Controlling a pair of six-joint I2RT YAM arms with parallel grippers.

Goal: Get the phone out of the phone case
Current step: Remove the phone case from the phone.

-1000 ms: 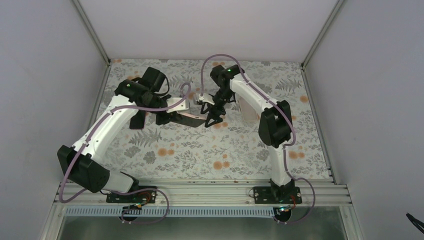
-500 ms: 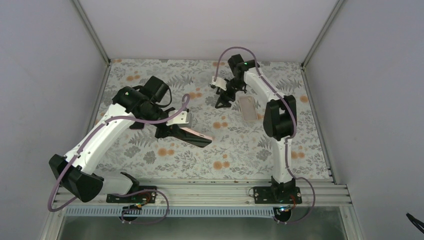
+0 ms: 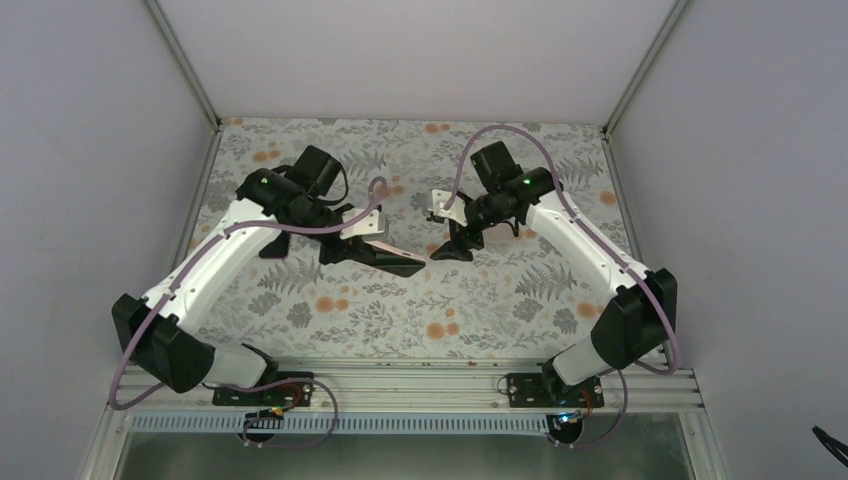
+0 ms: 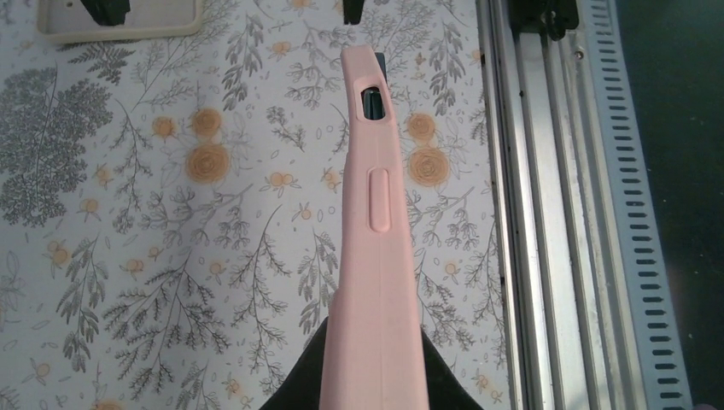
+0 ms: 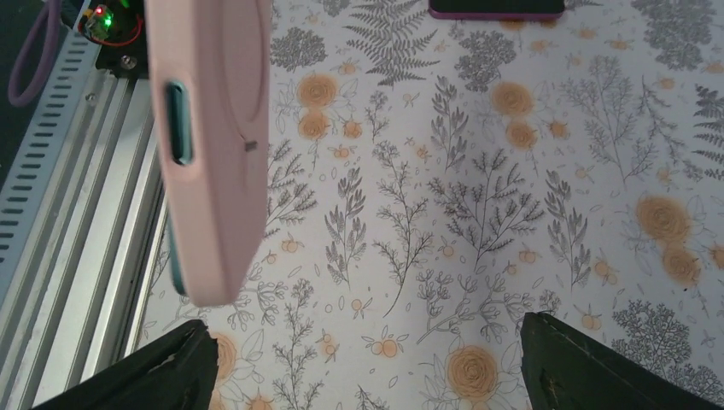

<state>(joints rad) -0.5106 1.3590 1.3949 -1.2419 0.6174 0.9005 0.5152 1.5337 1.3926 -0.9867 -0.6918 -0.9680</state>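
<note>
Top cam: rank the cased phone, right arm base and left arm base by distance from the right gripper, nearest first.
From the right gripper, top view:
1. cased phone: just to its left, held up in the left gripper.
2. right arm base: at the near edge, right side.
3. left arm base: at the near edge, far left.

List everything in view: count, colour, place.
phone case: one, pink, held above the cloth by the left gripper
phone: one, dark, inside that case
empty shell: one, cream, flat on the cloth
dark flat item: one, pinkish rim, on the cloth, mostly cut off
cloth: one, floral, over the table
rail: one, silver, near edge
left gripper: shut on the phone case
right gripper: open, near the case's free end
</note>
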